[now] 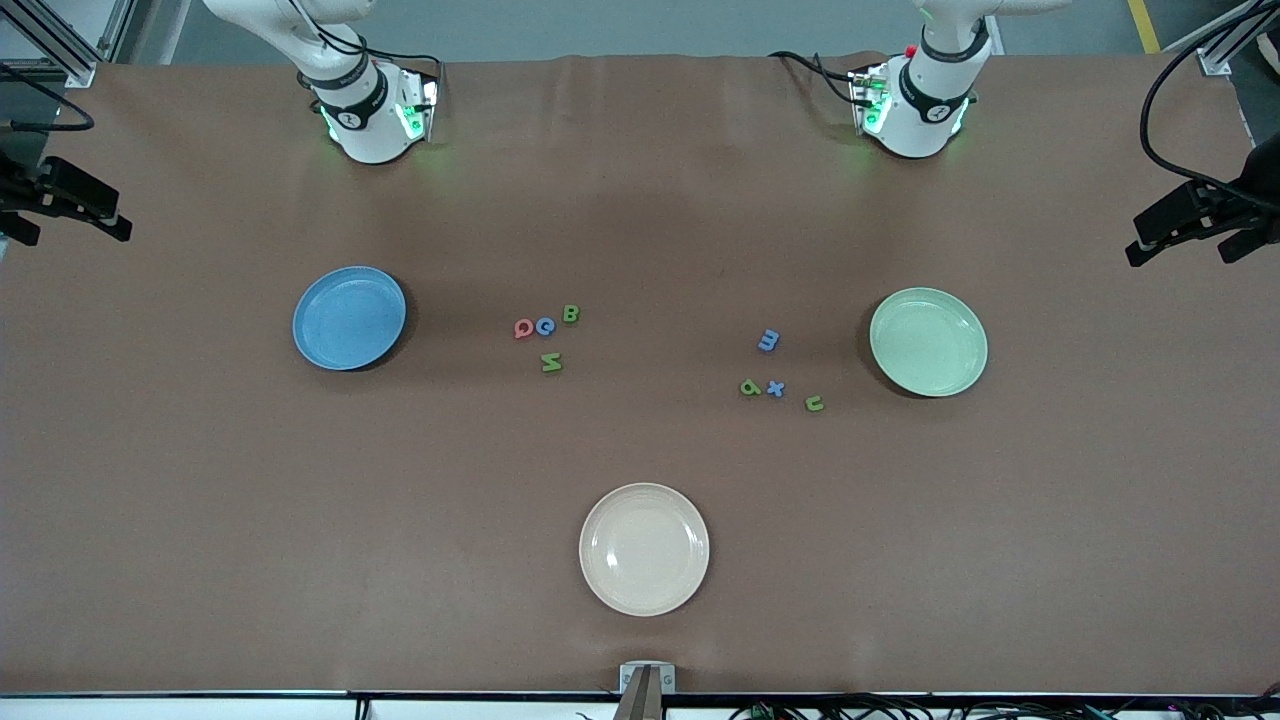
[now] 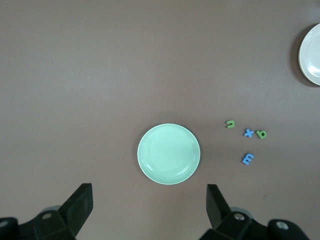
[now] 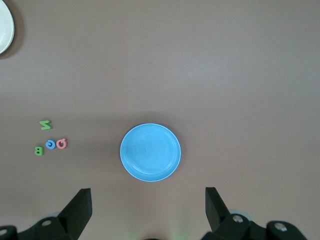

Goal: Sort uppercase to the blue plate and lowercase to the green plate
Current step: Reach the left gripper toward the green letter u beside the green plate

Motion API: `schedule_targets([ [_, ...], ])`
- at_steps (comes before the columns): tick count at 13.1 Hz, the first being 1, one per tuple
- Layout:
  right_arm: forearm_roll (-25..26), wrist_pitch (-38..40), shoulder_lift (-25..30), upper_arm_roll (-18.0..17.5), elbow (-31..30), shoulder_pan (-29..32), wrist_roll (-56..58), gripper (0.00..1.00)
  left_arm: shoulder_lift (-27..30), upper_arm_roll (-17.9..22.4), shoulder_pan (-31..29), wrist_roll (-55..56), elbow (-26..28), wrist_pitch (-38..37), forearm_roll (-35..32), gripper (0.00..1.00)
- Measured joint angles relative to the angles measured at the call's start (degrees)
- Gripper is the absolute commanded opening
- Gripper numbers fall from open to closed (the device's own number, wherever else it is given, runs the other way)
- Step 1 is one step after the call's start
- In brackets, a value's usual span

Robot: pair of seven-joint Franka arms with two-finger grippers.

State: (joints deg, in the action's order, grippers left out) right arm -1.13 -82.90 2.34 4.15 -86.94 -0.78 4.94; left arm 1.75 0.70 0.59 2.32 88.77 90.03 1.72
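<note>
We see nothing sorted yet — blue plate (image 1: 349, 318) and green plate (image 1: 928, 341) empty, uppercase (image 1: 545, 327) and lowercase (image 1: 775, 387) on the table, left gripper (image 2: 150, 205) and right gripper (image 3: 148, 207) high, fingers apart.

Uppercase (image 1: 546, 332) lie beside blue plate (image 1: 349, 318), lowercase (image 1: 778, 375) beside green plate (image 1: 928, 342).

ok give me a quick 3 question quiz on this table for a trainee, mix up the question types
1. True or false: the blue plate already holds a letter.
2. Which plate lies nearest the front camera? A) green plate B) cream plate C) blue plate
3. Fill in: the red Q sits beside the blue ___ letter.

Key:
1. False; it holds nothing, and all eight letters lie on the table.
2. B.
3. C or G; the shape is too small to settle.

Both the left gripper and the right gripper are open, up over their plates.
</note>
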Motion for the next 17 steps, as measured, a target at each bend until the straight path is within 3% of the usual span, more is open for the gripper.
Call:
schedule_targets([
  [11, 0.0, 0.6, 0.0, 0.2, -1.5, 0.0, 0.0, 1.0, -1.6, -0.4, 0.6, 3.0, 0.4, -0.8, 0.4, 1.0],
  [17, 0.0, 0.3, 0.0, 0.3, -1.4, 0.1, 0.0, 1.0, -9.5, -6.4, 1.9, 15.8, 0.9, 0.8, 1.4, 1.0],
])
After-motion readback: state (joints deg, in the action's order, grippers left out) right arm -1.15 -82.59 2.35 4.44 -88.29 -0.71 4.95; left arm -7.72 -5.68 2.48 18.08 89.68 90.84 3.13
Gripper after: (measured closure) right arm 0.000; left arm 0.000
